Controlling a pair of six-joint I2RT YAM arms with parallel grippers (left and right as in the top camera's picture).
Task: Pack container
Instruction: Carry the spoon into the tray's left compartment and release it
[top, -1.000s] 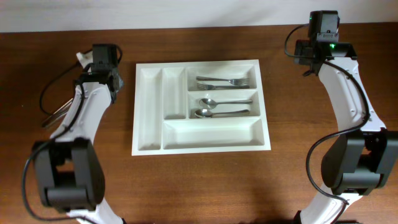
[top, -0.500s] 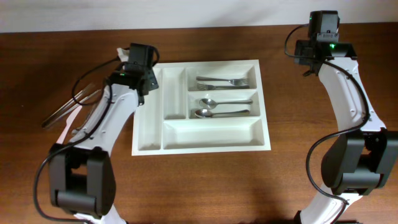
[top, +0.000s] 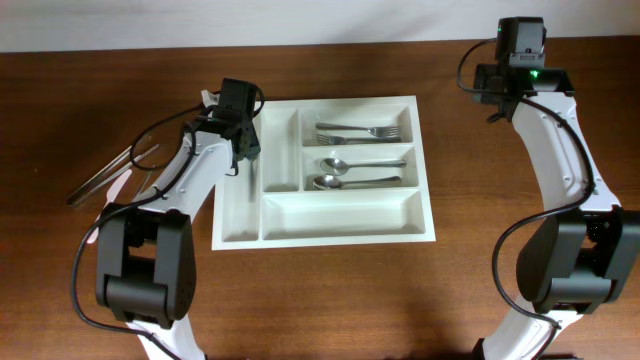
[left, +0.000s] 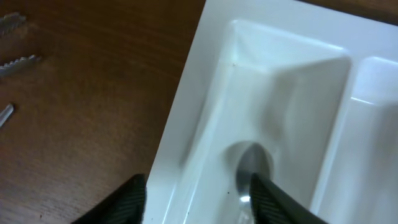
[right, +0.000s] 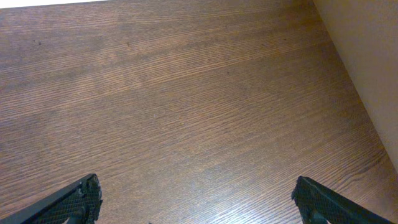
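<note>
The container (top: 340, 232) is a white cutlery tray in the middle of the table. Two forks (top: 358, 131) lie in its top long compartment and two spoons (top: 356, 172) in the middle one. My left gripper (top: 240, 130) hangs over the tray's leftmost narrow compartment. In the left wrist view its jaws (left: 199, 199) stand apart across the tray's left wall (left: 186, 143). A shiny metal utensil (left: 252, 168) lies in that compartment beside the right finger, held by nothing. My right gripper (right: 199, 199) is open over bare wood at the far right.
Several loose pieces of cutlery (top: 105, 172) lie on the table left of the tray; serrated tips (left: 18, 62) show in the left wrist view. The tray's bottom long compartment (top: 340, 210) and second narrow compartment (top: 280, 150) hold nothing. The table's back edge runs just beyond the tray.
My left arm swung right from the loose cutlery to over the tray's leftmost compartment. Its jaws went from shut to apart, and a utensil now lies in that compartment. The right arm stayed still.
</note>
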